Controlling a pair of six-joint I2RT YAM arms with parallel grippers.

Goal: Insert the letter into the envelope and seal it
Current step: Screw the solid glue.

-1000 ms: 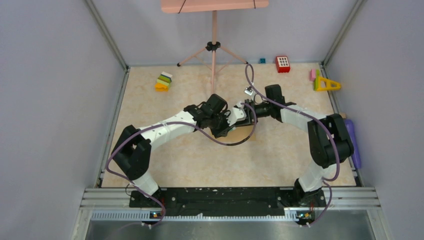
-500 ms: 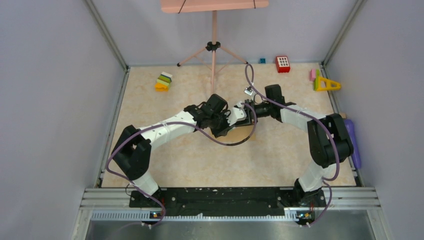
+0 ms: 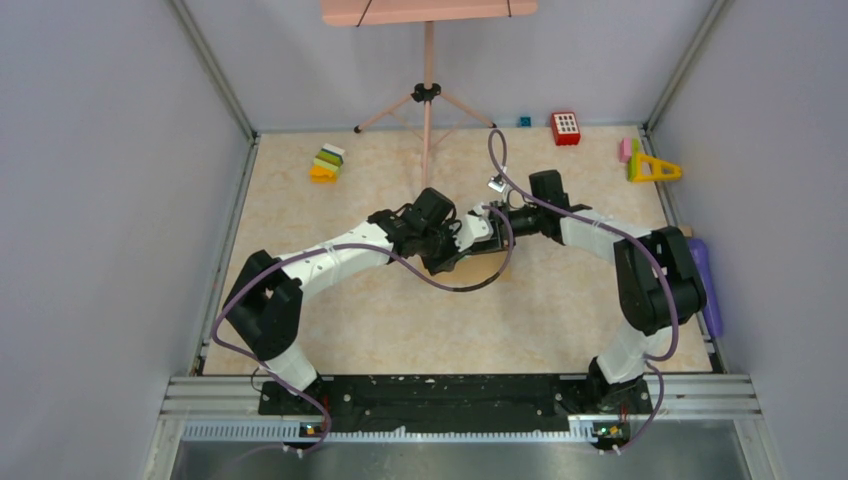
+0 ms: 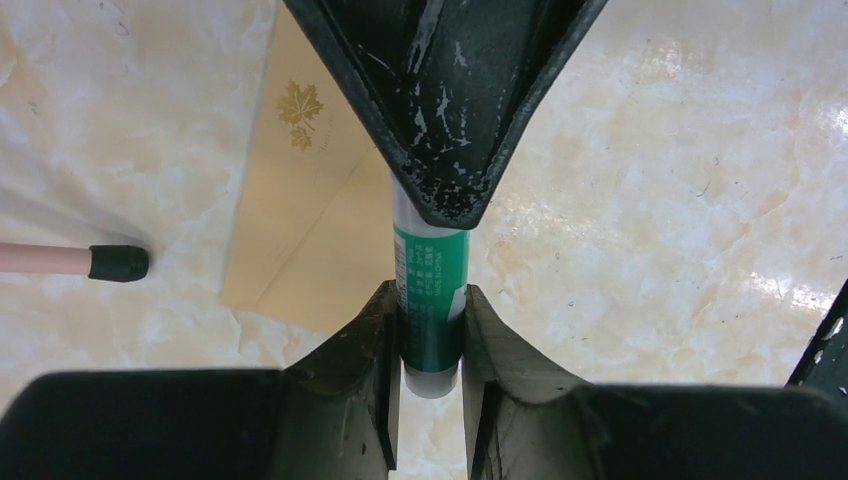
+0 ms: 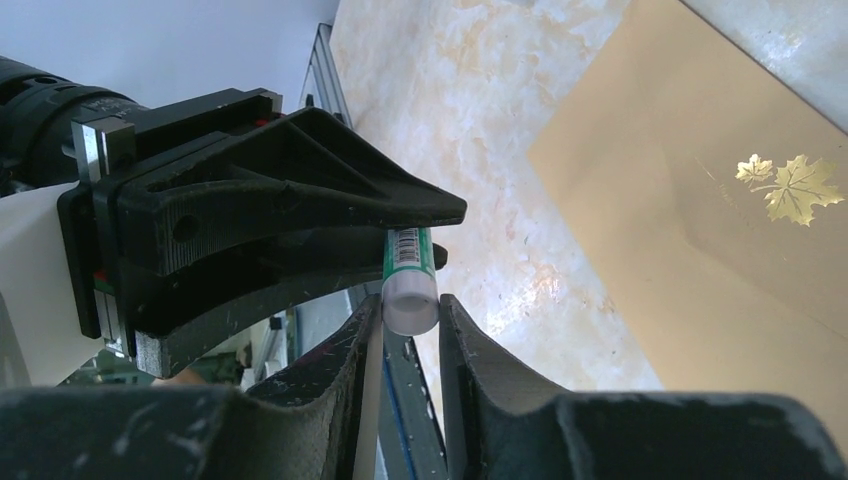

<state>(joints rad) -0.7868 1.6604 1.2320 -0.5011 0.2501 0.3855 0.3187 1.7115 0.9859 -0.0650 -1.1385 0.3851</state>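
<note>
Here the left gripper [image 4: 430,296] is grasping the green glue stick [image 4: 428,262], the right gripper [image 5: 410,305] clenching its white end, over the envelope [image 5: 690,190].

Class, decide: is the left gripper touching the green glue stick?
Touching. The left wrist view shows the left gripper clamped flush against both sides of the glue stick, with no gap either side.

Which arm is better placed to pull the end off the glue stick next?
Right, probably. The right gripper brackets the white end of the glue stick, while the left gripper clamps its green body over the envelope.
</note>
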